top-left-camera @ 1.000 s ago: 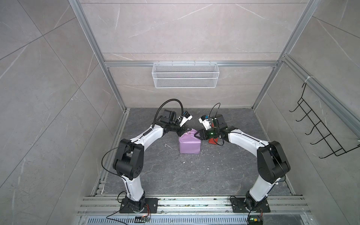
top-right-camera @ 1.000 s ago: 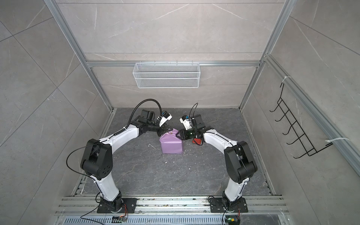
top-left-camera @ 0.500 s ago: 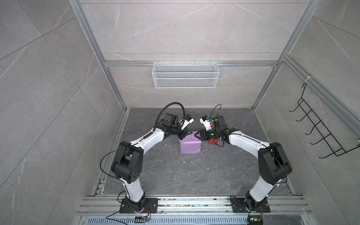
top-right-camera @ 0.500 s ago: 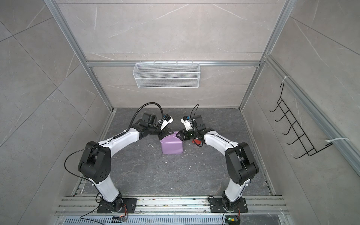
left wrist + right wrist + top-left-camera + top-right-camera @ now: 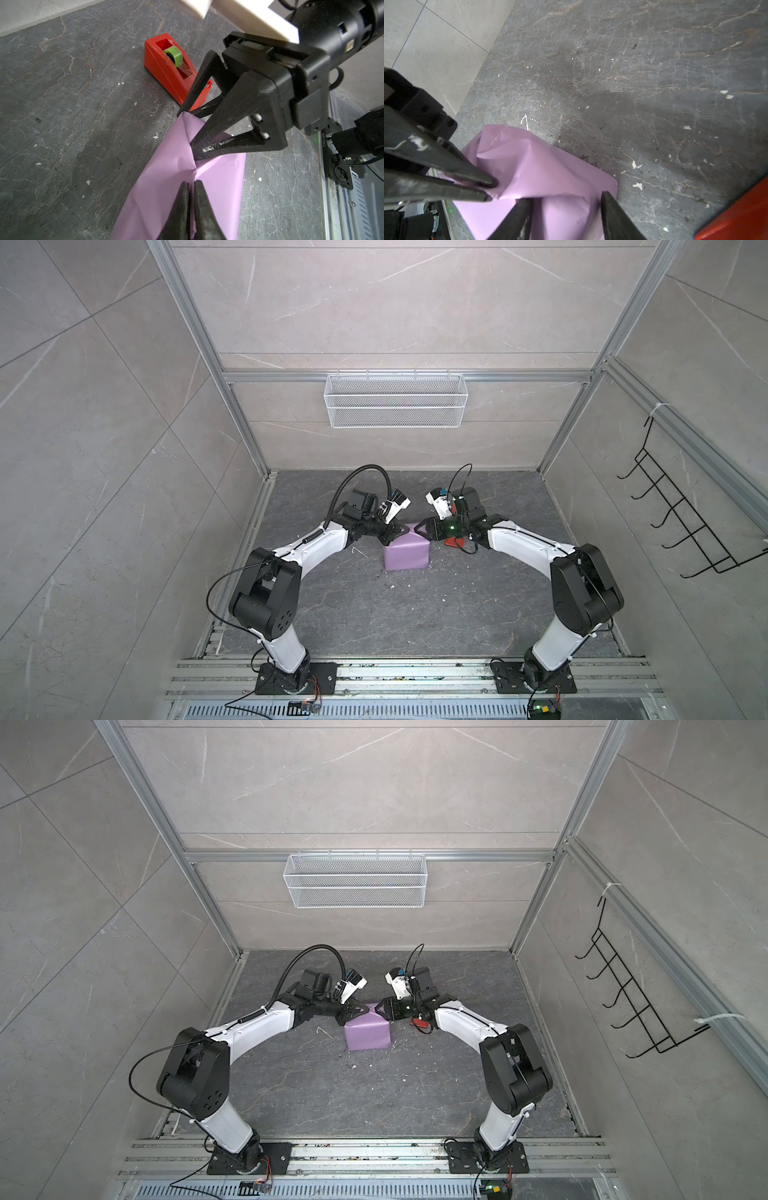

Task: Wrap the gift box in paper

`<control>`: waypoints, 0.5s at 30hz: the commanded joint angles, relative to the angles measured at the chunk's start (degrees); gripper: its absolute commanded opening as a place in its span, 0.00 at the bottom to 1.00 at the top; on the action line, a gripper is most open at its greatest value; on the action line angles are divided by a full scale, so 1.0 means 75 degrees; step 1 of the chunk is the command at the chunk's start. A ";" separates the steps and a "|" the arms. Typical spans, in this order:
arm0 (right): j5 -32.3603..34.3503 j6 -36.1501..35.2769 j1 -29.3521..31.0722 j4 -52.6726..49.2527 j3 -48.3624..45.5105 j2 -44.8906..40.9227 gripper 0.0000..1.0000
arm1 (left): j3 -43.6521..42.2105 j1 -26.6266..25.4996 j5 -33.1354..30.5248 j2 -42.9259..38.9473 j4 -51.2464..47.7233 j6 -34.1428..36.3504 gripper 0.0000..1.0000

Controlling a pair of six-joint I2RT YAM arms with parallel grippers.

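Note:
The gift box is hidden under the lilac paper (image 5: 406, 558) (image 5: 368, 1038), which covers it as a block on the dark floor. My left gripper (image 5: 395, 533) (image 5: 191, 182) sits at the block's far left top edge. Its jaws are almost together on a thin fold of paper (image 5: 166, 176), as the right wrist view also shows (image 5: 493, 190). My right gripper (image 5: 419, 529) (image 5: 566, 197) faces it from the far right corner, open, with its fingers astride a paper flap (image 5: 560, 214). One of its fingertips (image 5: 195, 153) rests on the paper.
A red tape dispenser (image 5: 168, 66) (image 5: 451, 541) with a green roll stands just right of the box, under my right wrist. White paper scraps (image 5: 636, 185) dot the floor. A wire basket (image 5: 395, 406) hangs on the back wall and a black hook rack (image 5: 685, 522) on the right wall.
The paper peak that stood up at the box's far left has come down flat as my left gripper moved in and down with it. The right gripper has hardly moved.

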 commanded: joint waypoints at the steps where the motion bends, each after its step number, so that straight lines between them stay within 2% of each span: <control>1: 0.0373 0.0104 0.0049 -0.0238 -0.0209 -0.0055 0.54 | -0.0114 -0.0083 0.0477 -0.0337 0.0198 -0.0366 0.13; 15: 0.0246 -0.0017 0.0051 -0.0505 0.0088 -0.0320 0.57 | -0.0391 -0.0086 0.0656 -0.0354 -0.0226 -0.0401 0.14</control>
